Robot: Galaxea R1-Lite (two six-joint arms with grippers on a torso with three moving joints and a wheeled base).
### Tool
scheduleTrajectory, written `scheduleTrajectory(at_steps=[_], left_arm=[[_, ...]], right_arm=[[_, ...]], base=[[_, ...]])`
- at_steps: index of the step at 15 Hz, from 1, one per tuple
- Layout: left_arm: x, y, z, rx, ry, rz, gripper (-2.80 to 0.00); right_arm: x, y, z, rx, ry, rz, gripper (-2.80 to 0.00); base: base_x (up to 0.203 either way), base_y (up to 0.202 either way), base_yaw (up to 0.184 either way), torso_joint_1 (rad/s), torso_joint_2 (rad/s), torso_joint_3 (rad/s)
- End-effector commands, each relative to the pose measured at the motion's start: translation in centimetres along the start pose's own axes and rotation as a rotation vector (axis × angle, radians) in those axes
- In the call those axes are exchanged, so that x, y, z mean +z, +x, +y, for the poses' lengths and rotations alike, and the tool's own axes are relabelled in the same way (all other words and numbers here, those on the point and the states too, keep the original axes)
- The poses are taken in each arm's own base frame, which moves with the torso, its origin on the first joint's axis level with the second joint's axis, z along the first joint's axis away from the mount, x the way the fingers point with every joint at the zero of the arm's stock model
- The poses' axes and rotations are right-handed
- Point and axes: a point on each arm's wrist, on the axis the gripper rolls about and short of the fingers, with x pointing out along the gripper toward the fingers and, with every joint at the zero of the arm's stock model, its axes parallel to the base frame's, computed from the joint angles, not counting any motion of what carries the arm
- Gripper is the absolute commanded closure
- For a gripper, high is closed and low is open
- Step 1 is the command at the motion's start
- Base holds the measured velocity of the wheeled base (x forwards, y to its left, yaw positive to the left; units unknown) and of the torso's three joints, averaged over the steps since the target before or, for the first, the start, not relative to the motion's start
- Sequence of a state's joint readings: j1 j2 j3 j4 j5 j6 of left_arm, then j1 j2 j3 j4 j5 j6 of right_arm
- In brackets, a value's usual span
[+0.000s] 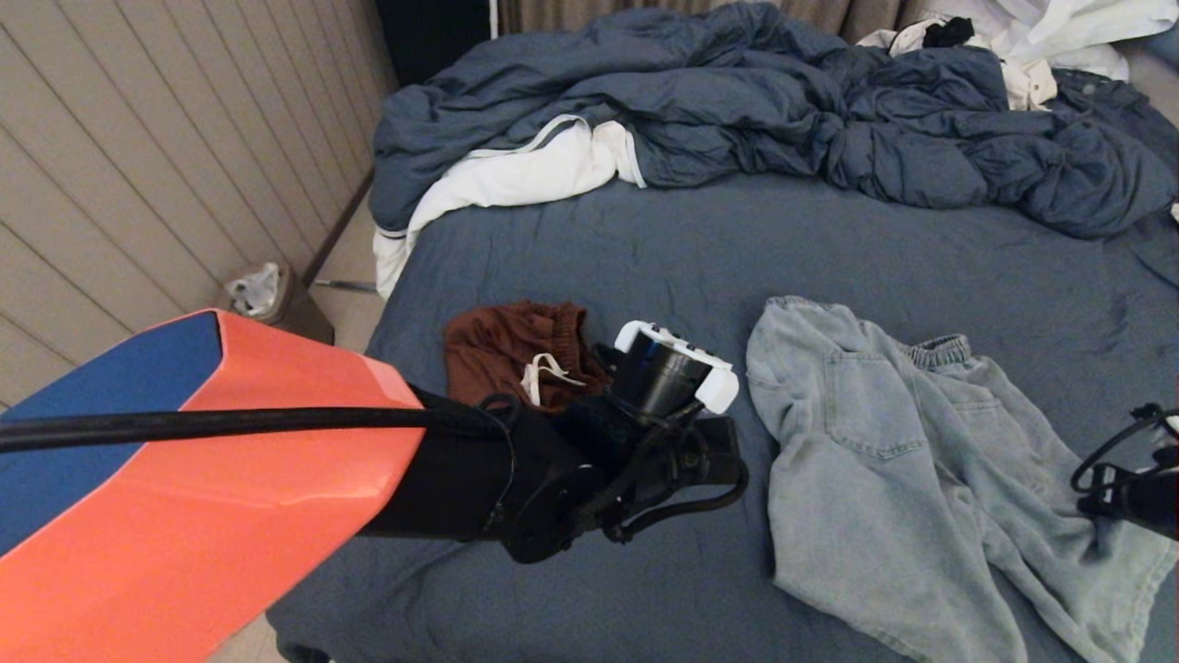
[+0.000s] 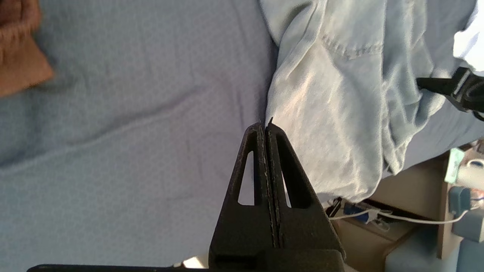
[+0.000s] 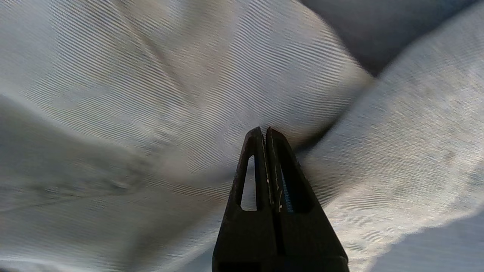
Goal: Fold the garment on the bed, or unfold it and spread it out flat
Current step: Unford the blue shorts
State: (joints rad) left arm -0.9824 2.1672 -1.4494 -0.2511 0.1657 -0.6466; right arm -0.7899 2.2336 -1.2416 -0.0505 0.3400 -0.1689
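So the light denim shorts [image 1: 912, 479] are lying rumpled on the bed [image 1: 645, 249], right half, with the brown shorts [image 1: 516, 350] well apart on the left; left gripper [image 2: 266, 126] hangs beside the denim edge, fingers pressed together on nothing. Right gripper [image 3: 264, 130] sits right over the denim, fingers also pressed together; can't tell if it touches.

denim shorts [image 1: 884, 460] on bed [image 1: 645, 239], right | knit shorts [image 1: 516, 345] left | duvet [image 1: 783, 101] behind
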Motion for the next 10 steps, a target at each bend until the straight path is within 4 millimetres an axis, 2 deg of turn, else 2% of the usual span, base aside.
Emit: scheduleTrajectory(at_steps=[1,3,6,10], left_arm=[[-0.1,0.0,0.3,0.009,-0.004,0.004,0.0],[0.0,-0.1,0.3,0.012,0.001,0.006,0.0],[0.1,-0.3,0.2,0.01,0.002,0.002,0.0],[0.7,-0.5,0.5,0.013,0.0,-0.012,0.0]], right_arm=[[-1.9,-0.9,-1.1,-0.013,-0.006,0.033,0.0],[-3.4,-3.4,-1.6,-0.022,-0.013,0.037,0.0],[-6.6,-6.9,-2.7,-0.023,0.002,0.054,0.0],[-10.3,-8.8,-4.5,-0.013,0.088,0.079,0.0]], base=[[0.0,0.0,0.0,0.0,0.0,0.0],[0.0,0.0,0.0,0.0,0.0,0.0],[0.0,0.0,0.0,0.0,0.0,0.0],[0.0,0.0,0.0,0.0,0.0,0.0]])
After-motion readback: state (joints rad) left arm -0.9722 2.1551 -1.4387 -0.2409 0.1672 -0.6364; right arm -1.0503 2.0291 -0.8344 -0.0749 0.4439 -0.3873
